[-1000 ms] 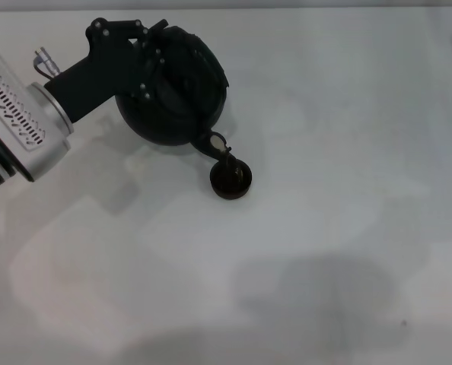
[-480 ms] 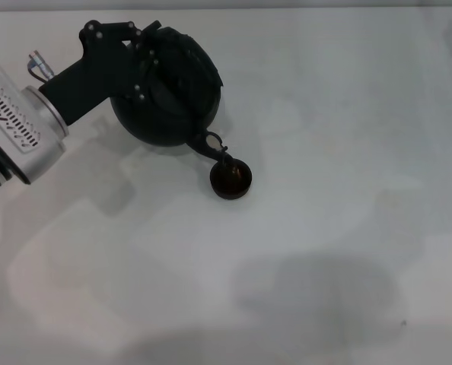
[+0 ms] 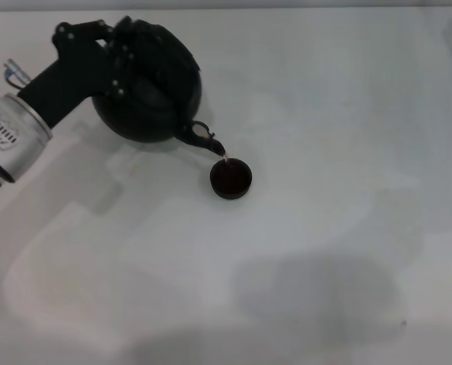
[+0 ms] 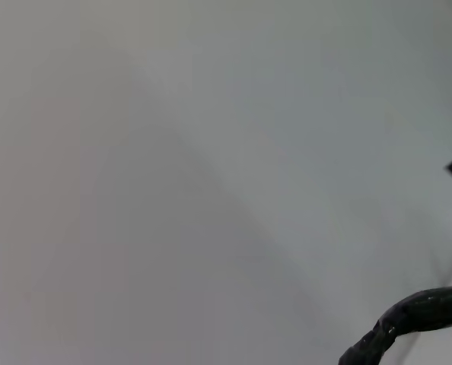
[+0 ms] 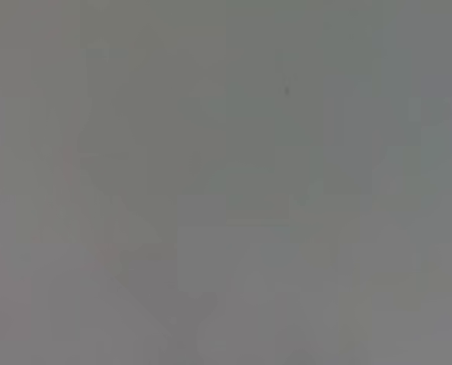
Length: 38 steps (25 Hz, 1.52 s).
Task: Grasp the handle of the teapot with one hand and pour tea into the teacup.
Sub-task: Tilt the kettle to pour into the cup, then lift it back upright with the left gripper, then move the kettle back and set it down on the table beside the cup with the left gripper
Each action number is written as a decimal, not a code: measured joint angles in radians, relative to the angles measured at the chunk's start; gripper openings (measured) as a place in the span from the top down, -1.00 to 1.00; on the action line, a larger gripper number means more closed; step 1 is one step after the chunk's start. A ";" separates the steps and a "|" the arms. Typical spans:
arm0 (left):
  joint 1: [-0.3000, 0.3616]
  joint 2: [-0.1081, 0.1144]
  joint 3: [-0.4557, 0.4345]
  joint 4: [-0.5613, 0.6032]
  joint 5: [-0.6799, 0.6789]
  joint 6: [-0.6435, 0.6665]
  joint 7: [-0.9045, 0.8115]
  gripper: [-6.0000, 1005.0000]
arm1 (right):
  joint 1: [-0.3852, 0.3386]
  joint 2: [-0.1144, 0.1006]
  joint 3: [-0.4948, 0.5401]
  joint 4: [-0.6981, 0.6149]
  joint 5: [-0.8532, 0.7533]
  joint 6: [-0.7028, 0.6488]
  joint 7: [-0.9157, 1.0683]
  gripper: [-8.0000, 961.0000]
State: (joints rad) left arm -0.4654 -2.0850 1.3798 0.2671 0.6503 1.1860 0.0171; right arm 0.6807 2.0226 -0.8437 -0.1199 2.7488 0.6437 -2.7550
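My left gripper point(image 3: 108, 57) sits at the far left of the table point(image 3: 325, 114), clamped on the handle point(image 3: 135, 38) of the teapot point(image 3: 146, 87); I judge the fingers pinched on it, since the pot hangs tilted from them. Over the last second I have drawn the pot back and to the left, so its body no longer crowds the cup. The spout point(image 3: 207, 141), which was right over the rim a second ago, now points down from up and to the left of the teacup point(image 3: 230, 179), and a thin stream seems to run from its tip into the cup. The cup has not moved and looks dark with tea, so I judge the pour is well along. In my left wrist view only a curved black piece point(image 4: 416, 323) and a small black tip at the right edge show, over bare table. My right gripper is nowhere in view.
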 joint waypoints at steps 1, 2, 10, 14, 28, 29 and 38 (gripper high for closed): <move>0.001 0.000 0.000 -0.005 -0.013 0.000 -0.001 0.81 | 0.002 0.000 0.000 0.000 0.000 -0.002 0.000 -0.73; 0.002 0.000 0.000 -0.010 -0.023 0.002 -0.006 0.81 | 0.003 -0.001 0.000 -0.001 0.000 -0.005 0.000 -0.73; -0.003 0.000 -0.003 -0.025 -0.043 0.002 -0.124 0.82 | 0.019 -0.001 0.000 -0.005 0.000 -0.036 0.000 -0.73; 0.004 -0.001 0.000 -0.034 -0.113 0.003 -0.163 0.82 | 0.021 0.000 0.000 -0.003 0.000 -0.037 0.000 -0.73; 0.028 -0.015 0.001 -0.135 -0.446 0.011 -0.472 0.82 | 0.018 0.000 0.000 0.002 0.005 -0.037 0.000 -0.73; 0.029 -0.017 0.001 -0.147 -0.469 0.011 -0.486 0.82 | 0.018 0.000 0.000 0.002 0.005 -0.037 0.000 -0.73; 0.000 -0.022 0.008 -0.200 -0.490 -0.008 -0.495 0.82 | 0.018 -0.003 0.002 -0.002 0.005 -0.036 0.000 -0.73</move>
State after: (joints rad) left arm -0.4657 -2.1070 1.3882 0.0667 0.1602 1.1783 -0.4782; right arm 0.6982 2.0193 -0.8420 -0.1217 2.7536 0.6075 -2.7552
